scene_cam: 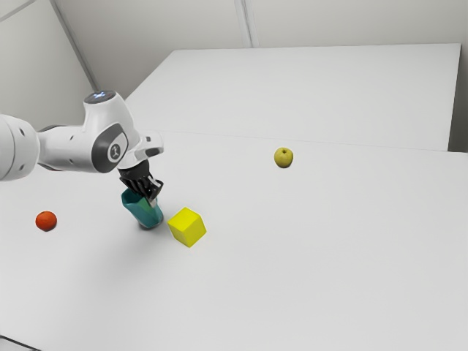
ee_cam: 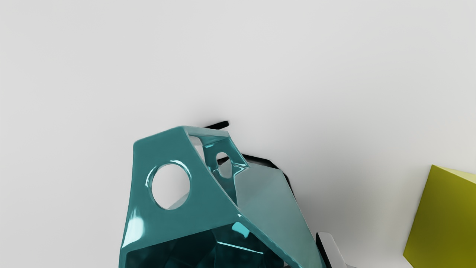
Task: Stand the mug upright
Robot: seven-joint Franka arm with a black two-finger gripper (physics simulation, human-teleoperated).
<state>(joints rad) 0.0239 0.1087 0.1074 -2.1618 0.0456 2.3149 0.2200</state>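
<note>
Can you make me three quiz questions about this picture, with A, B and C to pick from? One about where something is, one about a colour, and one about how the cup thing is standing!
1. In the exterior view, where is the yellow cube?
A. To the left of the mug
B. To the right of the mug
C. Inside the mug

2. What colour is the mug?
A. Teal
B. Pink
C. White

3. How is the mug?
A. Straight upright
B. Upside down
C. Tilted

Answers:
1: B, the cube sits on the table just past the mug, toward the exterior view's right.
2: A, both views show its blue-green sides.
3: C, its body slants, with the top leaning toward the exterior view's left.
</note>
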